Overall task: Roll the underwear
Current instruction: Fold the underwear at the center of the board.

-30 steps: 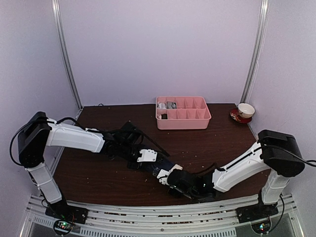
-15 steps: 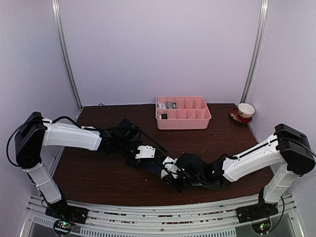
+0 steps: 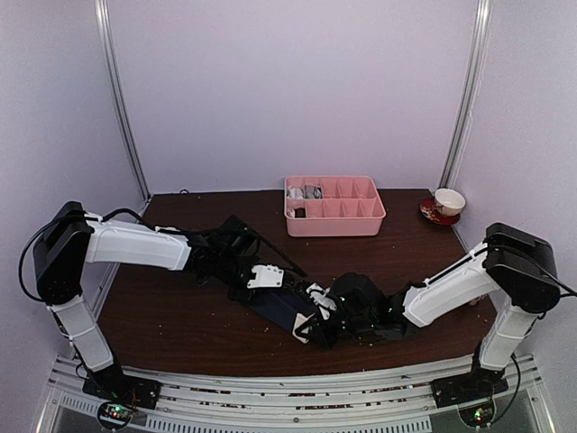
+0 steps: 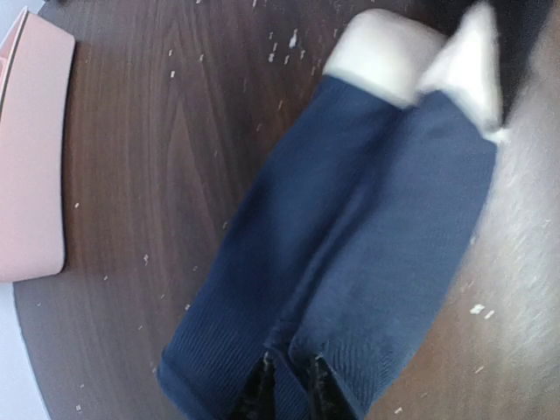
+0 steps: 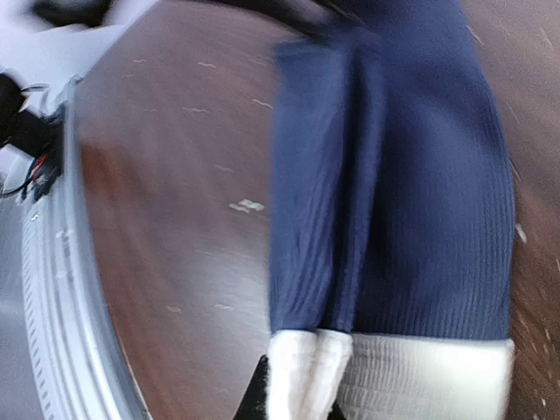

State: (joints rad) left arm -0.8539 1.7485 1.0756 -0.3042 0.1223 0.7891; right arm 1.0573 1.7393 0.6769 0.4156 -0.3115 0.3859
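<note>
Brown table point(image 3: 162, 307): navy underwear point(image 3: 281, 305) folded to strip, 6 o'clock of centre. Left gripper point(image 4: 290, 395) pinches 10 o'clock end. Right gripper point(image 5: 293, 398) pinches waistband point(image 5: 394, 376), just swung inward. Rolling not begun.

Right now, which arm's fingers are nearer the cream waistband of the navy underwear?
Right. The right fingers pinch the waistband itself. The left fingers grip the opposite hem end of the navy underwear, its full length away from the waistband.
</note>
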